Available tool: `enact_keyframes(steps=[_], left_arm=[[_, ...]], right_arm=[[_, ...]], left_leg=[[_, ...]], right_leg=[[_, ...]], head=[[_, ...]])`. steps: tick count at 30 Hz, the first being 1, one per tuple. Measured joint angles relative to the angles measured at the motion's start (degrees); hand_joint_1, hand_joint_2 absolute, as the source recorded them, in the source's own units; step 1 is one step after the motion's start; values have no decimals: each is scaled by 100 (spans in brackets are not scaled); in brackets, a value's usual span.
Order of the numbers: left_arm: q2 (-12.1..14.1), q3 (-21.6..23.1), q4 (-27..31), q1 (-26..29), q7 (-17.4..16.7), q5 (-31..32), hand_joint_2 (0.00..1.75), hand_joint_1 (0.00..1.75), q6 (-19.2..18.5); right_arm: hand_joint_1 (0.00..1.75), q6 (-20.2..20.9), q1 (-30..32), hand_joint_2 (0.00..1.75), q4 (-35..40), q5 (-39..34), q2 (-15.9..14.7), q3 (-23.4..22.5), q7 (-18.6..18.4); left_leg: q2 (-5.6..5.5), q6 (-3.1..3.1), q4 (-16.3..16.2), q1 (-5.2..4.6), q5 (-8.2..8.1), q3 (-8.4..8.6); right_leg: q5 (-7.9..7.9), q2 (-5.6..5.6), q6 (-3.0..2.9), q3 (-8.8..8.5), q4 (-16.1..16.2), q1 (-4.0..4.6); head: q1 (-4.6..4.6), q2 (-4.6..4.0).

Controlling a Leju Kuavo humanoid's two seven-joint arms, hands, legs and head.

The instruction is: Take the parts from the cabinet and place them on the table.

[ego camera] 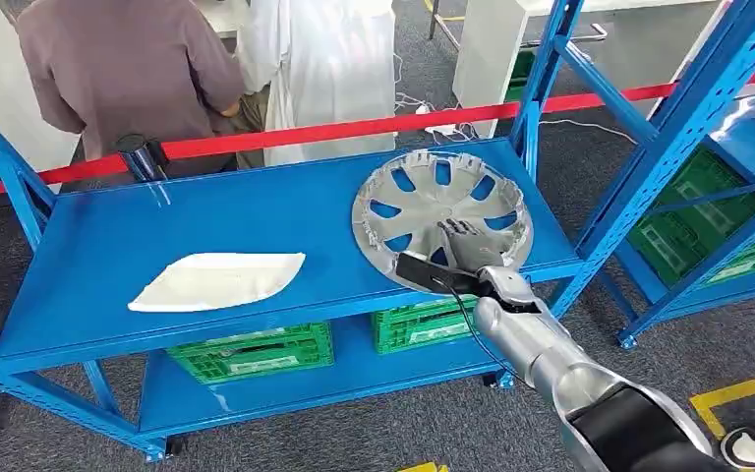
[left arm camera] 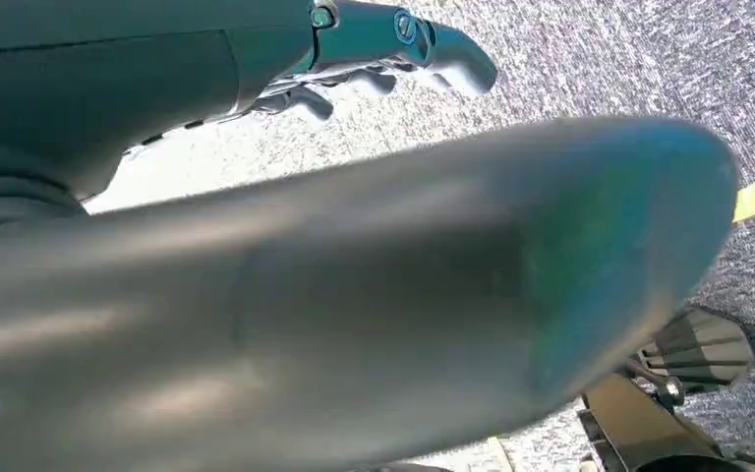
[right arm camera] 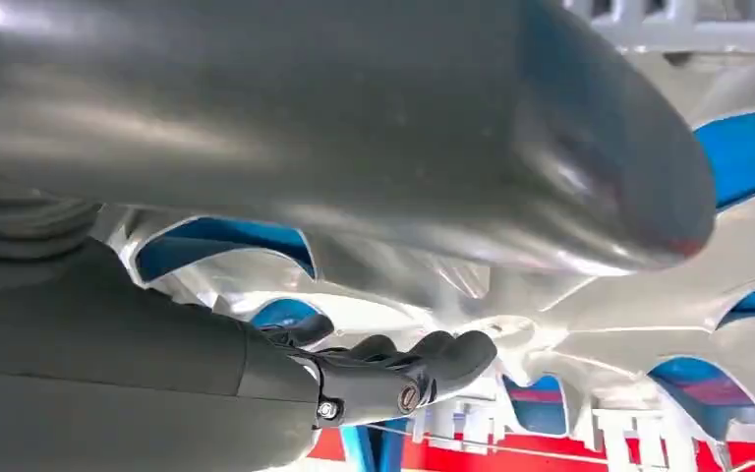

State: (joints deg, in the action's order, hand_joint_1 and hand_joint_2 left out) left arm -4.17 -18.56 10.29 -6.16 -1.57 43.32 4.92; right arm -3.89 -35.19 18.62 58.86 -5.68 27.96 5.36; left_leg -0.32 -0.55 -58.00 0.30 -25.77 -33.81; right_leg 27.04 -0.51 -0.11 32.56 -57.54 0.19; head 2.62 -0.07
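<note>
Blue shelf: the blue steel shelving unit [ego camera: 206,211] is the landmark — its top deck carries both parts, and green plastic crates [ego camera: 256,352] sit on the deck below.
Hubcap: the round silver plastic wheel cover with open spokes [ego camera: 423,192] lies flat at the right end of that deck, its near rim reaching the front edge.
White panel: the flat white leaf-shaped plastic piece [ego camera: 218,278] lies on the same deck, well apart to the left of the hubcap.
Right hand: the right hand [ego camera: 467,246] rests on the hubcap's near side, fingers [right arm camera: 423,359] laid over the spokes, thumb above; whether it truly grips cannot be told.
Left hand: the left hand [left arm camera: 374,59] hangs over the floor, fingers apart, holding nothing.
Risk: a shallow one-sided hold could let the wide cover tilt and slip — or catch the shelf's right upright as it lifts.
</note>
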Motion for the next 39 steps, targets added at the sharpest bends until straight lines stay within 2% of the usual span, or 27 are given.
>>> enact_keyframes(steps=[19,25,28,29,39], left_arm=[[-7,-15,0,-15,-18,70,0,0,0],[-15,-17,0,-23,-42,105,0,0,0],[-22,-22,0,-26,-61,122,0,0,0],[-24,-26,0,-26,-68,125,0,0,0],[-22,-68,0,-14,-81,140,0,0,28]], right_arm=[[0,-103,-6,0,92,131,299,243,55],[0,230,-6,0,94,-138,367,258,-42],[0,354,-5,0,92,-251,389,258,-240],[0,405,-3,175,92,-309,393,258,-304],[0,680,16,175,92,-551,404,201,-407]], left_leg=[[-7,-1,3,0,0,-5],[-8,-1,3,0,-1,0],[-7,0,3,0,-5,11],[-7,1,3,0,-7,17],[-7,6,3,1,-36,81]], right_leg=[[6,8,1,5,-1,0],[9,7,0,1,0,0],[13,7,-2,-8,1,0],[18,7,1,-8,1,0],[47,8,1,-77,2,0]], head=[[0,0],[0,0],[-2,0],[-2,0],[-2,0]])
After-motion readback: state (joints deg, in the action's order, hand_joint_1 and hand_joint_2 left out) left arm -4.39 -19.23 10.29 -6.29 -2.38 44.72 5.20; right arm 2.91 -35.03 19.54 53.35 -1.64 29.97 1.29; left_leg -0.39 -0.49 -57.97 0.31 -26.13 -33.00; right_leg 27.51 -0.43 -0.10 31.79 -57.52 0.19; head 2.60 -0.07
